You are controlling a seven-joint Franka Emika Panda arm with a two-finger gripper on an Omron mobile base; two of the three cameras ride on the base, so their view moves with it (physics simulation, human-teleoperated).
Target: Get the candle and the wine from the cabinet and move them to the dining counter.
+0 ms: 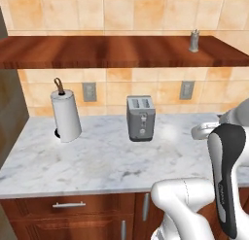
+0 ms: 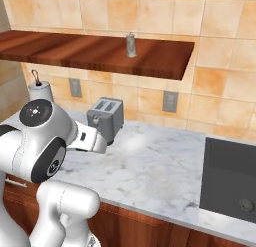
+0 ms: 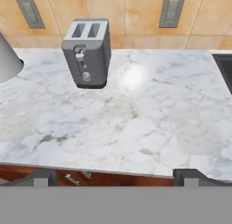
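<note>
Tiled kitchen wall in warm orange-beige, with a white-grey marble worktop (image 1: 107, 156) below it and reddish-brown base cabinets (image 1: 73, 214) under the front edge. High on the wall, a long open reddish-brown wooden cabinet (image 1: 112, 52), a single thick plank. On that plank, toward its right end, the candle (image 1: 194, 41): a small pale grey cylinder with a narrower top, standing upright, well apart from everything else. Seen from the other side as well, the candle (image 2: 131, 45) upright near the plank's middle-right.

On the worktop, against the wall, a grey two-slot toaster (image 1: 140, 118), slots up. To its left and well apart, a white paper towel roll (image 1: 65, 115) upright on a dark holder. Two grey wall outlets (image 1: 89, 92) between plank and worktop. Far right of the worktop, a dark sink basin (image 2: 231, 178).

White arm folded low in front of the counter edge, well below the plank. Gripper (image 3: 116, 177) spread wide, its two dark fingertips (image 3: 43, 177) far apart at the bottom of the hand view, pinching nothing, facing the toaster (image 3: 87, 53) and bare marble from over the counter's front edge.
</note>
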